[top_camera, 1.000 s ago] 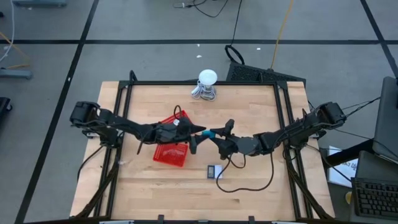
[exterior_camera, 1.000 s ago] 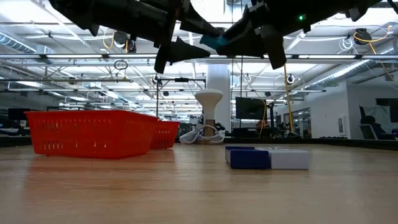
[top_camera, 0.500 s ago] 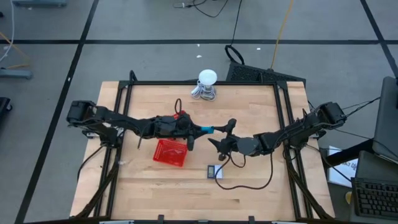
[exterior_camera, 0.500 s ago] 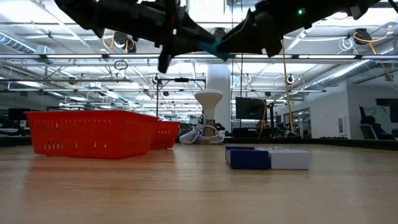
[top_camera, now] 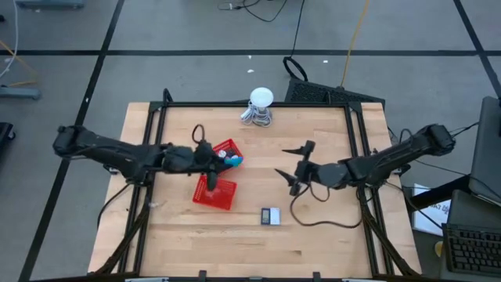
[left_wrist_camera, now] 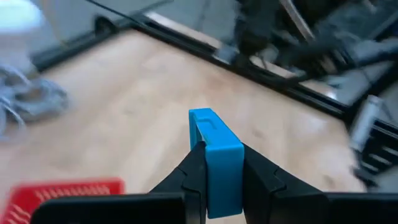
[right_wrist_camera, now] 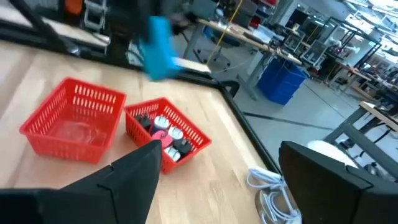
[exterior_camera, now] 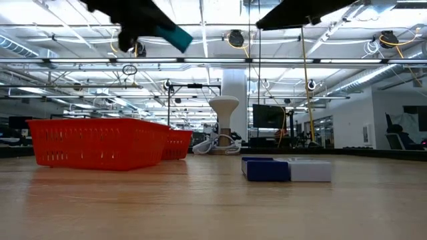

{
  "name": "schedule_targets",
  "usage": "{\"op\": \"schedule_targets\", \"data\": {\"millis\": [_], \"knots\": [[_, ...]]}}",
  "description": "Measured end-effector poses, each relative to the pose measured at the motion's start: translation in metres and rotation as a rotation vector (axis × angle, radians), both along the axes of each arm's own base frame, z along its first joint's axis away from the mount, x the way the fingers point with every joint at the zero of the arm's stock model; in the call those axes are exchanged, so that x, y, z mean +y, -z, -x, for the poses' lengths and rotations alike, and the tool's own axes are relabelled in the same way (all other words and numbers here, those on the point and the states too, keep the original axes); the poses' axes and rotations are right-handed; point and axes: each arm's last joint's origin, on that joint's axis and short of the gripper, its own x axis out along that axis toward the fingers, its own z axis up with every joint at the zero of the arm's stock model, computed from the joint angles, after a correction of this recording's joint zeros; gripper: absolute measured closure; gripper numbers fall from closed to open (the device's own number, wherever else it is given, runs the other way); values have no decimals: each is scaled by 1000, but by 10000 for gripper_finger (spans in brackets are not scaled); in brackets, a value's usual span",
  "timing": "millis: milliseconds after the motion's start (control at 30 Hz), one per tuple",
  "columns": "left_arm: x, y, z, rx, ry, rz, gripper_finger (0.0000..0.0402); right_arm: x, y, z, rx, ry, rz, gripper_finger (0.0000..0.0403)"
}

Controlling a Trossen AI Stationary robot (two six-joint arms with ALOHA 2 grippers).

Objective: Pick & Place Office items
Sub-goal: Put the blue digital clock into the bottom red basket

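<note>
My left gripper (top_camera: 227,159) hangs above the far red basket (top_camera: 228,146), shut on a light blue piece (left_wrist_camera: 214,155), which also shows high up in the low view (exterior_camera: 175,37) and in the right wrist view (right_wrist_camera: 158,46). That far basket (right_wrist_camera: 165,134) holds several small office items in black, white and pink. The near red basket (top_camera: 215,193) stands right beside it. My right gripper (top_camera: 297,167) stands open over the table's middle right, nothing between its fingers (right_wrist_camera: 124,180). My left gripper pinches the light blue piece between its two fingers, on the piece's two flat sides near its rear end (left_wrist_camera: 217,186). The fingers come from the table's left. The front end (left_wrist_camera: 202,118) sticks out past the fingertips, and the piece is lifted clear above the basket.
A small blue-and-white block (top_camera: 271,216) lies on the table near the front, also seen in the low view (exterior_camera: 287,169). A white round-headed gadget with coiled cable (top_camera: 260,106) stands at the far edge. A dark cable (top_camera: 313,219) loops on the table below the right arm.
My left gripper has shut on the light blue piece that my right gripper held. The right gripper has opened, let go and drawn back toward the table's right edge. The left gripper has carried the piece toward the table's left, over the far basket.
</note>
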Motion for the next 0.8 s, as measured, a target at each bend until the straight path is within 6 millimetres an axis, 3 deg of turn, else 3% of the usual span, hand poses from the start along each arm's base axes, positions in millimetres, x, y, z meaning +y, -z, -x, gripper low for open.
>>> {"op": "schedule_targets", "data": {"millis": [100, 200, 400, 567, 800], "knots": [[-12, 13, 11, 9, 41, 98, 346, -5, 0, 15, -26, 2, -15, 94], [-19, 40, 27, 70, 11, 186, 346, -9, 8, 28, -33, 3, -18, 94], [-22, 80, 59, 98, 51, 245, 346, -15, 18, 47, -162, 0, -47, 94], [-22, 96, 79, 72, 95, 299, 346, -18, 17, 55, -246, -3, -67, 94], [-21, 133, 97, 191, 62, 444, 346, -19, 16, 56, -253, -2, -69, 94]]}}
